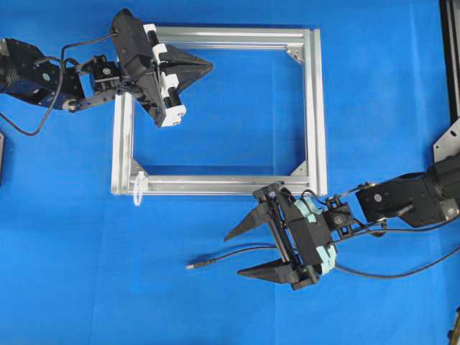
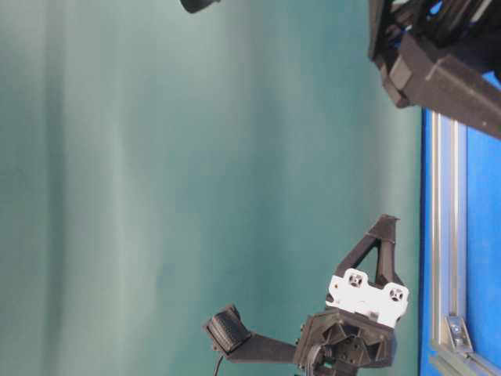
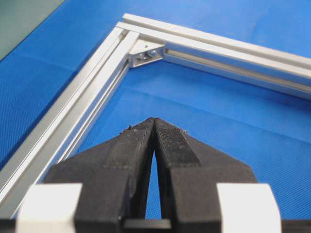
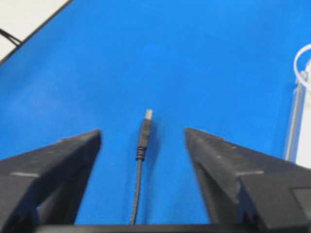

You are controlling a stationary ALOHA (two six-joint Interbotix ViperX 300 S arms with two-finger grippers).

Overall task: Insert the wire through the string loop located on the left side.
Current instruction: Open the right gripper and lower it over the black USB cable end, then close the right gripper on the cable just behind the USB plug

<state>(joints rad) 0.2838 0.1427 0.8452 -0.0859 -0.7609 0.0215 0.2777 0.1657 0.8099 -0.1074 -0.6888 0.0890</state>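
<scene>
Lying between your right gripper's [image 1: 254,250] spread fingers, the wire [image 4: 141,150] is pointing toward 9 o'clock; your left gripper's [image 3: 153,121] fingers are pressing together over the frame [image 1: 315,108].

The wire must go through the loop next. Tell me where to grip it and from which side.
Grip the wire on its stiff plug, just behind the pale tip, coming from above. It lies flat between the open right gripper fingers, tip pointing away, so the tip would probably stay free for the loop.
</scene>
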